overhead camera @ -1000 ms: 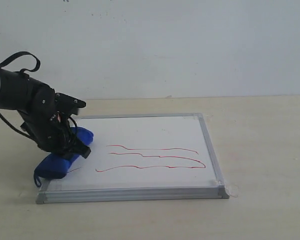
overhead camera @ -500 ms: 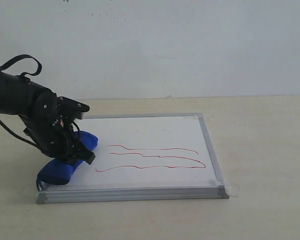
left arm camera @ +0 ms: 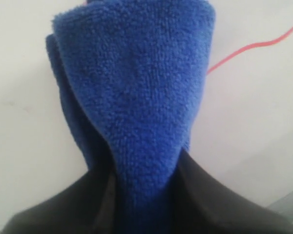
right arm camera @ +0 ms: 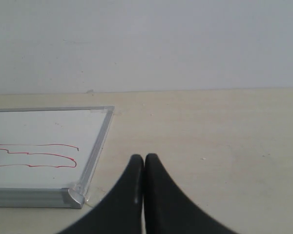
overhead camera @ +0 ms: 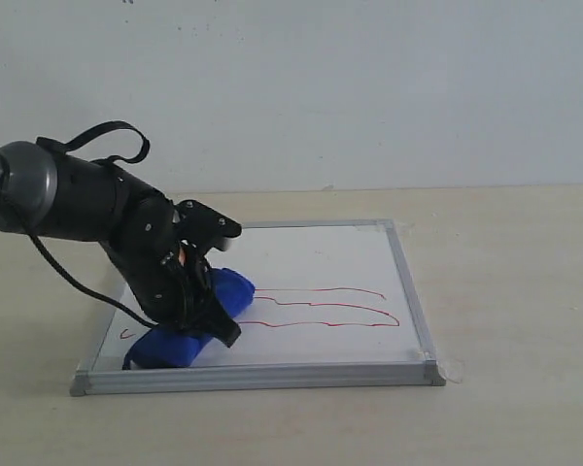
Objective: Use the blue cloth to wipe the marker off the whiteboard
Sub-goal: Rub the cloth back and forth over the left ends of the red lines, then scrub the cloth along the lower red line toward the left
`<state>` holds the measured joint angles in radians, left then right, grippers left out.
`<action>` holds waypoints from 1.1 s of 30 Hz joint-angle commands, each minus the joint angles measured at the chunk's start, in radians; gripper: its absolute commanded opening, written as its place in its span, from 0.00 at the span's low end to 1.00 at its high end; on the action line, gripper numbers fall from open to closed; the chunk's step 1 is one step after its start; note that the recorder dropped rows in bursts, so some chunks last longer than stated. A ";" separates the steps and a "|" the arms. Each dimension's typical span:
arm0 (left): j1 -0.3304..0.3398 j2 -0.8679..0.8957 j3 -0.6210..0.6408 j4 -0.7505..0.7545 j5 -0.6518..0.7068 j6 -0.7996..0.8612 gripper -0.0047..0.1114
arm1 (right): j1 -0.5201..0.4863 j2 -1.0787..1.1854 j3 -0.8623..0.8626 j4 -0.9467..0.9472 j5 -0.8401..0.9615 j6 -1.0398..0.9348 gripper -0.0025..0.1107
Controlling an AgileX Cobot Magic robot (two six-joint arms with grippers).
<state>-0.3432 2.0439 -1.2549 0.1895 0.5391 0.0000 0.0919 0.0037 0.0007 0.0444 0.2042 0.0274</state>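
The whiteboard (overhead camera: 311, 257) lies flat on the table, silver frame all round. Red marker lines (overhead camera: 330, 306) run across its right half; a short red trace (overhead camera: 126, 333) stays near the left frame. My left gripper (overhead camera: 196, 309) is shut on the blue cloth (overhead camera: 199, 320), pressing it on the board at the lines' left ends. The left wrist view shows the blue cloth (left arm camera: 136, 97) pinched between the black fingers (left arm camera: 210, 195), one red marker line (left arm camera: 254, 46) beside it. My right gripper (right arm camera: 144, 163) is shut and empty, over the table right of the whiteboard (right arm camera: 44, 129).
The beige table (overhead camera: 505, 272) spreads to the right of the board and in front of it. A pale wall (overhead camera: 369, 87) stands behind. The board's right frame (right arm camera: 95, 151) lies close to my right gripper's left finger.
My left gripper has dragged the cloth rightward from the board's left edge. The left parts of the red lines are gone; a small red trace is left behind.
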 commanded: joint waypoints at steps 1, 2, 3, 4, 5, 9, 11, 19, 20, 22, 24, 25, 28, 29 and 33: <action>0.078 0.005 0.019 -0.013 0.044 -0.023 0.07 | -0.002 -0.004 -0.001 -0.002 -0.005 -0.004 0.02; 0.093 0.005 0.024 -0.013 0.042 -0.023 0.07 | -0.002 -0.004 -0.001 -0.002 -0.005 -0.004 0.02; 0.109 0.005 0.028 -0.010 0.042 -0.023 0.07 | -0.002 -0.004 -0.001 -0.002 -0.005 -0.004 0.02; 0.121 0.005 0.037 -0.004 0.042 -0.023 0.07 | -0.002 -0.004 -0.001 -0.002 -0.005 -0.004 0.02; 0.127 0.005 0.041 0.011 0.042 -0.023 0.07 | -0.002 -0.004 -0.001 -0.002 -0.005 -0.004 0.02; 0.137 0.005 0.044 0.089 0.036 -0.064 0.07 | -0.002 -0.004 -0.001 -0.002 -0.005 -0.004 0.02; 0.141 0.005 0.044 0.166 0.027 -0.117 0.07 | -0.002 -0.004 -0.001 -0.002 -0.005 -0.004 0.02; 0.122 0.005 0.044 0.202 0.027 -0.225 0.07 | -0.002 -0.004 -0.001 -0.002 -0.005 -0.004 0.02; 0.108 0.005 0.044 0.192 0.018 -0.225 0.07 | -0.002 -0.004 -0.001 -0.002 -0.005 -0.004 0.02; 0.063 0.005 0.044 0.187 0.003 -0.223 0.07 | -0.002 -0.004 -0.001 -0.002 -0.005 -0.004 0.02; 0.020 0.005 0.044 0.182 -0.011 -0.221 0.07 | -0.002 -0.004 -0.001 -0.002 -0.005 -0.004 0.02; -0.002 0.005 0.044 0.168 -0.019 -0.221 0.07 | -0.002 -0.004 -0.001 -0.002 -0.005 -0.004 0.02; -0.053 0.005 0.044 0.157 -0.026 -0.216 0.07 | -0.002 -0.004 -0.001 -0.002 -0.005 -0.004 0.02; -0.063 0.005 0.044 0.157 -0.028 -0.207 0.07 | -0.002 -0.004 -0.001 -0.002 -0.005 -0.004 0.02; -0.047 0.005 0.044 0.179 -0.039 -0.184 0.07 | -0.002 -0.004 -0.001 -0.002 -0.005 -0.004 0.02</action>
<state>-0.3949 2.0383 -1.2218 0.3898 0.5146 -0.1900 0.0919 0.0037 0.0007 0.0444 0.2042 0.0274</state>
